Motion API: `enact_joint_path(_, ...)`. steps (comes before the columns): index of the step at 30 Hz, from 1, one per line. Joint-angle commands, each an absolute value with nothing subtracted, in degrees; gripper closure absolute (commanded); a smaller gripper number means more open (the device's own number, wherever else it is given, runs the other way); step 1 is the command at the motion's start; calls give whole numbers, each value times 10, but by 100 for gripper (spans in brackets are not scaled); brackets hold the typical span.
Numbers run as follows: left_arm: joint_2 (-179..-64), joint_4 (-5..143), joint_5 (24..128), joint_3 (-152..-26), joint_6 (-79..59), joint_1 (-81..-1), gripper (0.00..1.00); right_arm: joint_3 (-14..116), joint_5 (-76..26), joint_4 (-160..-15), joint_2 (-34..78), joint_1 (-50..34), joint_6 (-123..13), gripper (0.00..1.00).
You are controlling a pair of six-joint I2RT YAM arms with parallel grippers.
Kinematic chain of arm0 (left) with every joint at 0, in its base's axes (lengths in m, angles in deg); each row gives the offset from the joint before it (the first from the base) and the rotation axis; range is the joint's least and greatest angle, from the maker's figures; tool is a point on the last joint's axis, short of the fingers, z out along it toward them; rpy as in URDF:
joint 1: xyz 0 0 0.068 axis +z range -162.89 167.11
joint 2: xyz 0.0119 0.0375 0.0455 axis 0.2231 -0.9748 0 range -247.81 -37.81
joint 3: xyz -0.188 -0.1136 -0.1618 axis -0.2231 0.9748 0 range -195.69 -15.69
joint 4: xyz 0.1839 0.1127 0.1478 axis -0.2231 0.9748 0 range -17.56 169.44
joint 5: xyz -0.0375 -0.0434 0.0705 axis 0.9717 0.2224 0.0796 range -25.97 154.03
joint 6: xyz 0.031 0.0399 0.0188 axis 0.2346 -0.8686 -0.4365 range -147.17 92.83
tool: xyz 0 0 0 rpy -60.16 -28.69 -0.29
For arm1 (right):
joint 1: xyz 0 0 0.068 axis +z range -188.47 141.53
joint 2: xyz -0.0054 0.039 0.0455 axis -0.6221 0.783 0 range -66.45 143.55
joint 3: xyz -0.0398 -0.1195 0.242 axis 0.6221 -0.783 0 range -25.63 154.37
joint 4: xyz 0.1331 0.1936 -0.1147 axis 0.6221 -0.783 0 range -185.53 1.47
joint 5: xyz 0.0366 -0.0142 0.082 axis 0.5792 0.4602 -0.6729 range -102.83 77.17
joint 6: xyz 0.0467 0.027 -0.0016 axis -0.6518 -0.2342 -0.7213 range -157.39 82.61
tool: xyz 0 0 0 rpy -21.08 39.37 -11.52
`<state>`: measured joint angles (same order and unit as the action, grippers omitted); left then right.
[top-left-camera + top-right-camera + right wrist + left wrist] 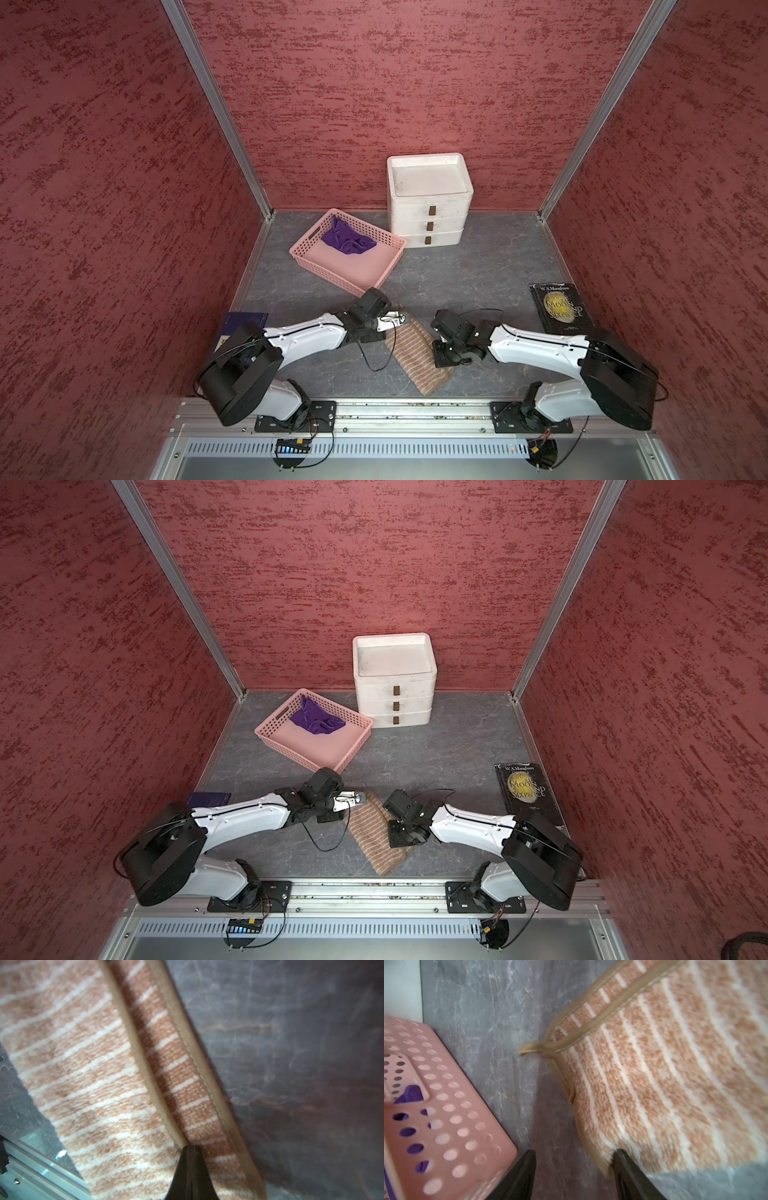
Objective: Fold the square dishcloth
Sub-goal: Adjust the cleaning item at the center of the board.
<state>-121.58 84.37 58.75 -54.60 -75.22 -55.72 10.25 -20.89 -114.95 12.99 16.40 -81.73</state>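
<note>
The dishcloth (415, 359) (374, 837), tan with thin white stripes, lies folded in two on the grey table between both arms. Its upper layer stops short of the lower layer's hem (187, 1047). My left gripper (574, 1153) (394, 323) is open at the cloth's far corner. One of its fingers (625, 1165) is over the cloth's edge, the other over bare table beside the basket. My right gripper (191, 1148) (442, 353) points down at the cloth's right side, shut on the hem of the upper layer (133, 1043).
A pink perforated basket (305, 253) (446, 1118) holding a purple cloth (347, 241) stands just beyond the left gripper. Behind it is a white three-drawer unit (430, 199). A dark book (561, 307) lies at the right, a blue book (243, 322) under the left arm.
</note>
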Motion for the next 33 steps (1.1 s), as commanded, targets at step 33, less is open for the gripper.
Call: enact_joint_path(33,-1058,1060,778,-559,-676,-684,36,321,-447,-983,461,-35,-742,96)
